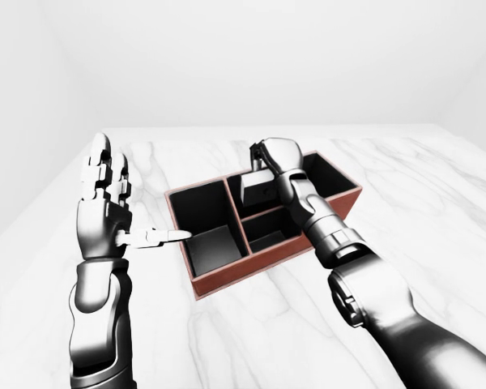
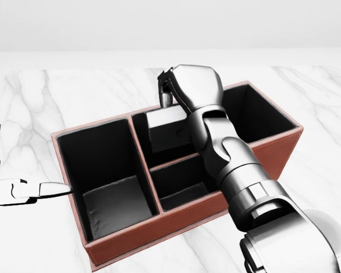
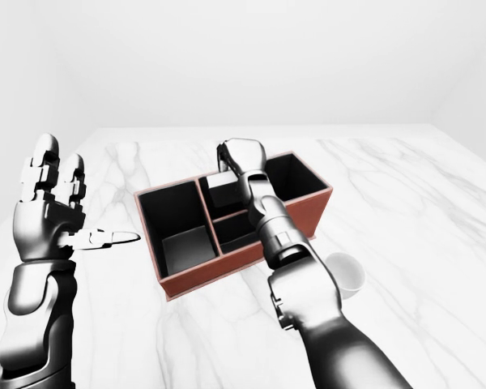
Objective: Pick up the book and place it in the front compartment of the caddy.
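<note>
Right hand (image 2: 184,85) grips the book (image 2: 167,129), fingers closed on its top edge, holding it upright inside the caddy (image 2: 159,227). The book sits partly down in the middle compartment at the caddy's 12 o'clock side in the head view, just above the divider. Left hand (image 1: 105,215) is open, fingers spread upward, thumb pointing toward the caddy's 9 o'clock wall, holding nothing. The caddy rests on a marble table (image 2: 57,96). A white cup (image 3: 344,275) stands at 4 o'clock of the caddy.
</note>
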